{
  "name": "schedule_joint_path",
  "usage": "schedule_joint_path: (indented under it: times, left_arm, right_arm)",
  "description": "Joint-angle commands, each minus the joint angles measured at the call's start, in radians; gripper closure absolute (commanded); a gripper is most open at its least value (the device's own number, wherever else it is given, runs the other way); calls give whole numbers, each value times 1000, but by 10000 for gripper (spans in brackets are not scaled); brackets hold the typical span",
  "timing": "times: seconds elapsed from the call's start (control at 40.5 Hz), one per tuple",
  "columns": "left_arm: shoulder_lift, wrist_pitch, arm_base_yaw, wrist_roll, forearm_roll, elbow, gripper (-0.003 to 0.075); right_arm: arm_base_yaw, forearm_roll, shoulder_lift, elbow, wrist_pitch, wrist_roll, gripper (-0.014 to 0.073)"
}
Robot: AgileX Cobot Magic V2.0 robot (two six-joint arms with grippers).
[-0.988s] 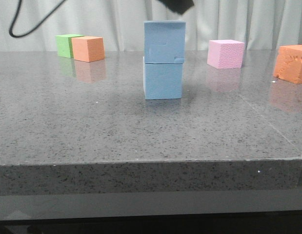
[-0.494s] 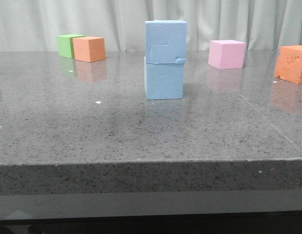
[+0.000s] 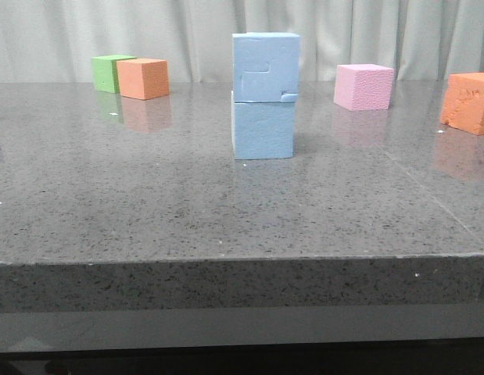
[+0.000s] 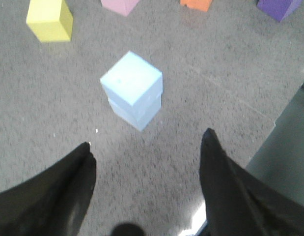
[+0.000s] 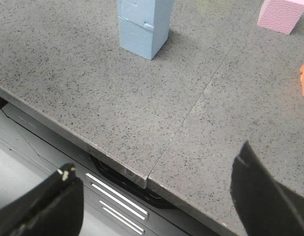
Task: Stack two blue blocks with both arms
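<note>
Black fingers frame both wrist views for you: the left gripper (image 4: 147,147) is partly open with nothing between its tips, and the right gripper (image 5: 159,182) is spread wider, hanging over the near edge of the table (image 3: 226,226), where drawer fronts (image 5: 117,201) show below.

Ahead of the left gripper, clear of its tips, you see the two blue blocks stacked: the lower blue block (image 3: 263,129) sits on the speckled grey stone and the upper blue block (image 3: 266,67) rests on it, shifted slightly sideways, with notched cut marks on its front face. From the right gripper the stack is farther off, its top cut off by the frame.

Beyond the stack stand a pink cube (image 3: 363,86), an orange cube (image 3: 143,78) touching a green cube (image 3: 108,72), and a ragged orange block (image 3: 468,101) cut by the frame. A pale curtain (image 3: 187,31) closes the back.

The left wrist view is blurred; a yellow cube (image 4: 49,20) and a purple cube (image 4: 279,7) show there.
</note>
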Motion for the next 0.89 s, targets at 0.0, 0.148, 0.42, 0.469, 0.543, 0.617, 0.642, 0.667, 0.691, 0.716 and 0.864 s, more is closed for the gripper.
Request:
schedule_joint_path:
  times: [0.0, 0.148, 0.42, 0.469, 0.543, 0.617, 0.642, 0.667, 0.691, 0.716, 0.864]
  left_arm:
    - [-86, -40, -2, -25, 7, 67, 279]
    - [-187, -103, -2, -82, 86, 240, 279]
    - [-429, -303, -2, -109, 96, 579, 279]
    - [-474, -340, -2, -109, 83, 631, 279]
    - [-534, -392, -2, -109, 40, 717, 279]
    - [-594, -444, -2, -109, -9, 785, 279]
    - [-617, -465, -2, -109, -22, 803, 279]
    - [-637, -484, -2, -109, -33, 826, 279]
    - [-652, -496, -2, -109, -36, 846, 279]
    - [-669, -508, -2, -109, -39, 860, 279]
    - [-721, -532, -2, -105, -39, 928, 279]
  right_arm:
    - [-6, -5, 3, -25, -67, -11, -22]
    - [-6, -5, 3, -25, -67, -11, -22]
    - [-6, -5, 3, -25, -67, -11, -22]
    - [-6, -5, 3, -25, -67, -11, -22]
    - [-6, -5, 3, -25, -67, -11, -22]
    - [-6, -5, 3, -25, -67, -11, -22]
    - [-6, -5, 3, -25, -67, -11, -22]
    - [-6, -4, 3, -25, -67, -11, -22]
    - [-6, -4, 3, -25, -67, -11, -22]
    - [-6, -4, 3, -25, -66, -11, -22]
    - [-6, -4, 4, -25, -72, -11, -22]
